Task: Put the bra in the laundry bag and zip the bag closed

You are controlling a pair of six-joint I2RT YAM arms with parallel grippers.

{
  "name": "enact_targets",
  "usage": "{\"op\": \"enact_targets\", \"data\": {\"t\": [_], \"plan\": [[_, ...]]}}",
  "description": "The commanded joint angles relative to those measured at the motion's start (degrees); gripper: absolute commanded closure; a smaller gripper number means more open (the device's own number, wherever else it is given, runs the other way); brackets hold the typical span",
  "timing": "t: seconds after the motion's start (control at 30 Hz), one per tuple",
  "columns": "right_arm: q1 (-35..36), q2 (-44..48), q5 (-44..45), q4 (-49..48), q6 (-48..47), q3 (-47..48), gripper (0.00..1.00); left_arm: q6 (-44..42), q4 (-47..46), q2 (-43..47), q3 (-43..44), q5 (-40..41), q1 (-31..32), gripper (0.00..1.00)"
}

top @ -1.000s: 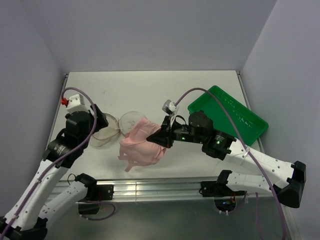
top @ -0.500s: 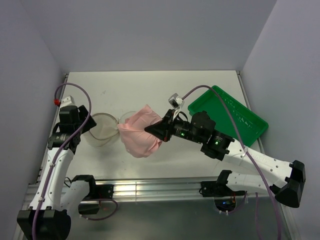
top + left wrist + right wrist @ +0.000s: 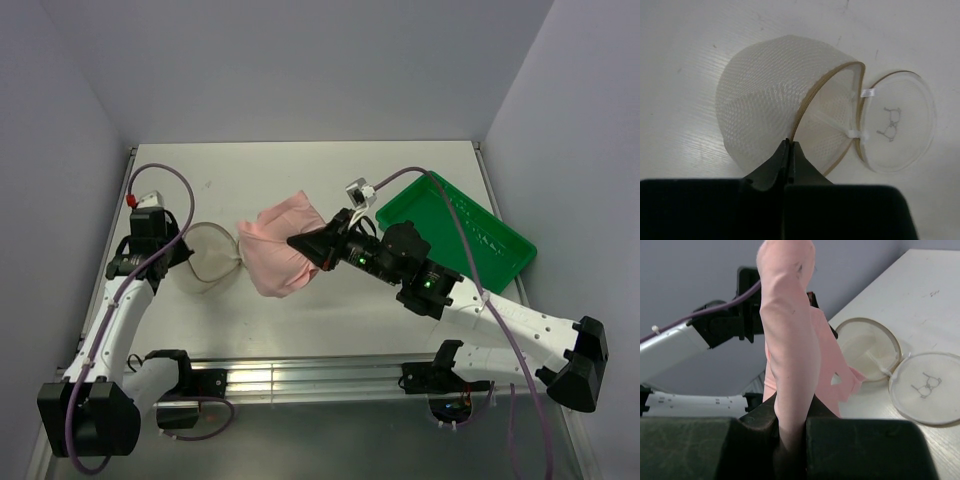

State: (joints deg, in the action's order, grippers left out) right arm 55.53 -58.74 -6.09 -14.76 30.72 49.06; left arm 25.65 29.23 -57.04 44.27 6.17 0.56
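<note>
The laundry bag [image 3: 767, 97] lies left of centre, a round mesh case open in two halves. My left gripper [image 3: 790, 145] is shut on the tan rim of its domed half [image 3: 212, 256]. The flat disc [image 3: 897, 122] with a small dark mark rests on the table beside it. The pale pink bra [image 3: 278, 250] hangs bunched just right of the bag, above the table. My right gripper [image 3: 306, 243] is shut on it, with the fabric [image 3: 790, 335] rising from between the fingers. In the right wrist view both bag halves [image 3: 867, 347] lie beyond the bra.
A green rectangular tray [image 3: 470, 235] sits at the right side of the white table [image 3: 300, 180]. Grey walls close in the back and both sides. The left arm [image 3: 120, 300] reaches along the left edge.
My left gripper has closed on the bag's rim. My right gripper has carried the bra up and farther from the near edge, toward the bag.
</note>
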Motion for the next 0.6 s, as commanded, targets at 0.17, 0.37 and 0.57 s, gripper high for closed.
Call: {"op": "enact_targets", "data": {"t": [0.17, 0.37, 0.57], "plan": [[0.37, -0.32, 10.38, -9.48, 3.99, -1.25, 1.0, 5.1, -6.01, 4.12, -1.02, -14.16, 3.48, 1.0], [0.37, -4.53, 13.81, -13.43, 6.1, -0.98, 1.0, 12.93, -13.58, 9.39, -5.33, -21.99, 6.56, 1.0], [0.2, -10.32, 15.4, -19.14, 7.95, -2.91, 1.0, 16.18, -19.29, 13.09, -10.16, -23.84, 6.91, 1.0]]}}
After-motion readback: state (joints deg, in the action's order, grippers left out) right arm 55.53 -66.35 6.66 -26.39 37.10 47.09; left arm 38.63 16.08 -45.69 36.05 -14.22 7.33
